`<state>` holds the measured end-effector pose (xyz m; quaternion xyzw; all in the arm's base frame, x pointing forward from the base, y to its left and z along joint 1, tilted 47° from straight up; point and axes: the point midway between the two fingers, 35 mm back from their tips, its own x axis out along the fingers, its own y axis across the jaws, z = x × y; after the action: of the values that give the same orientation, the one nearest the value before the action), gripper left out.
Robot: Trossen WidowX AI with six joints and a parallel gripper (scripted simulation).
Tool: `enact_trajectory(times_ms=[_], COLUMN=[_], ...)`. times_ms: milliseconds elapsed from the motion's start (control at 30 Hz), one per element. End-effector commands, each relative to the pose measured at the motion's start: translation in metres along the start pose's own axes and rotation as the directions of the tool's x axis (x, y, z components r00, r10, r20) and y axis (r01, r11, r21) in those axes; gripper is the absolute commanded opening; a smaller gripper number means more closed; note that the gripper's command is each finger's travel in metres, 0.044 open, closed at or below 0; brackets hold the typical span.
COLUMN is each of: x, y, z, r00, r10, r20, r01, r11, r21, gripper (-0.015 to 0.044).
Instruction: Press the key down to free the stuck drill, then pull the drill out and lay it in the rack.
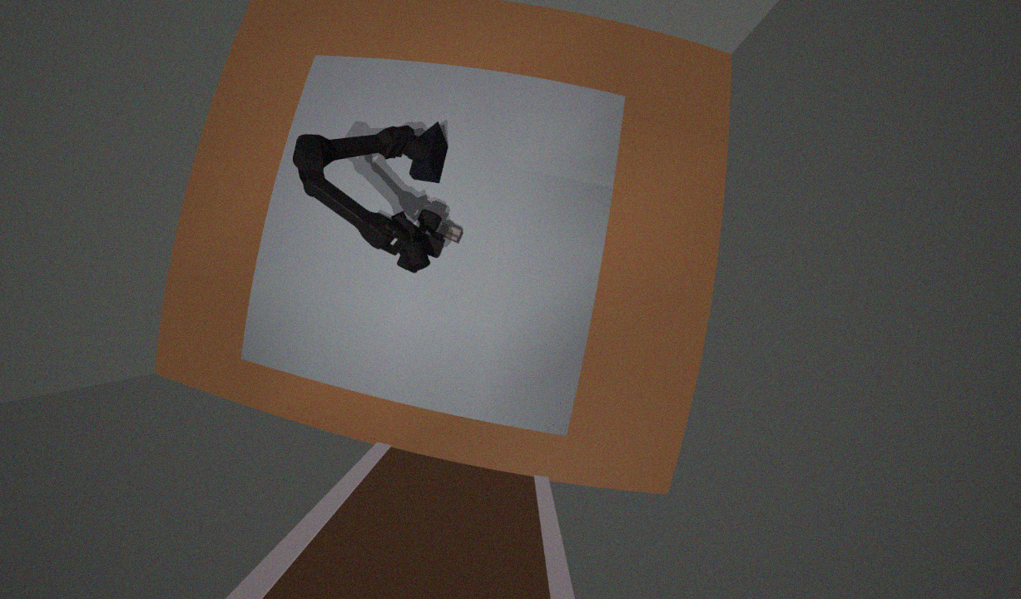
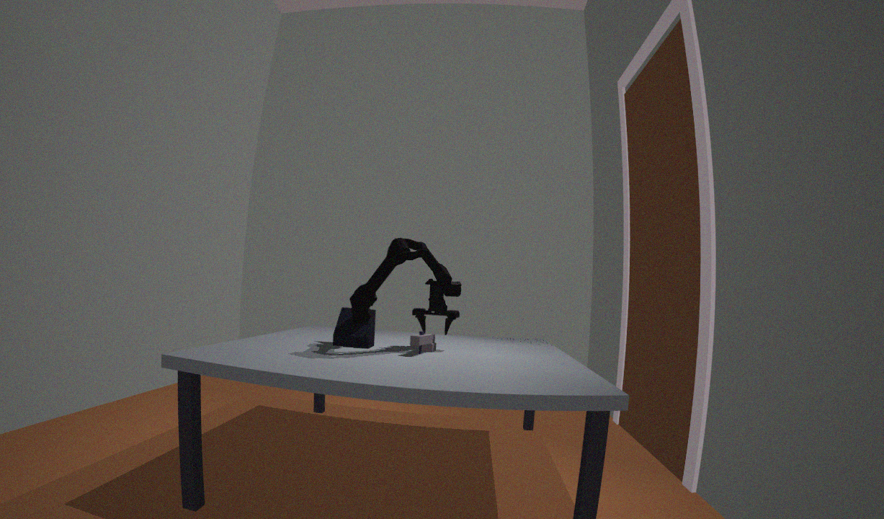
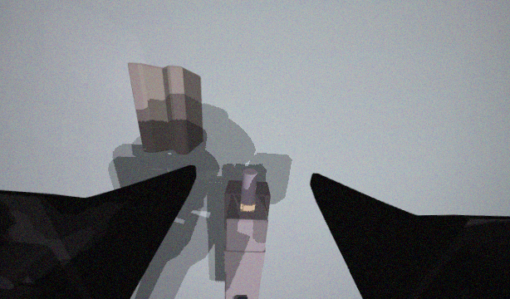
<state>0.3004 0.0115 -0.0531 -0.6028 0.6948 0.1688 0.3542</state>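
The open pincer point(image 1: 440, 236) point(image 2: 435, 333) point(image 3: 254, 174) points down above the table point(image 1: 453, 334) point(image 2: 496, 367) point(image 3: 404, 83).

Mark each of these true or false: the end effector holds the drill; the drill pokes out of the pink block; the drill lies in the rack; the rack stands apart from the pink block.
The end effector holds the drill. False: it is open, holding nothing.
The drill pokes out of the pink block. True.
The drill lies in the rack. False: it is in the block.
The rack stands apart from the pink block. True.
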Motion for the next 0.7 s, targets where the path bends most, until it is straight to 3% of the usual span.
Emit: enact_trajectory(times_ms=[0, 667], x=[0.008, 0.039], y=[0.002, 0.003], z=[-0.003, -0.012], r00=[1.000, 1.000], r10=[0.008, 0.008], r20=[-0.006, -0.008], r01=[-0.008, -0.008], r11=[1.000, 1.000], r21=[-0.007, -0.008], gripper=[0.0440, 0.0440])
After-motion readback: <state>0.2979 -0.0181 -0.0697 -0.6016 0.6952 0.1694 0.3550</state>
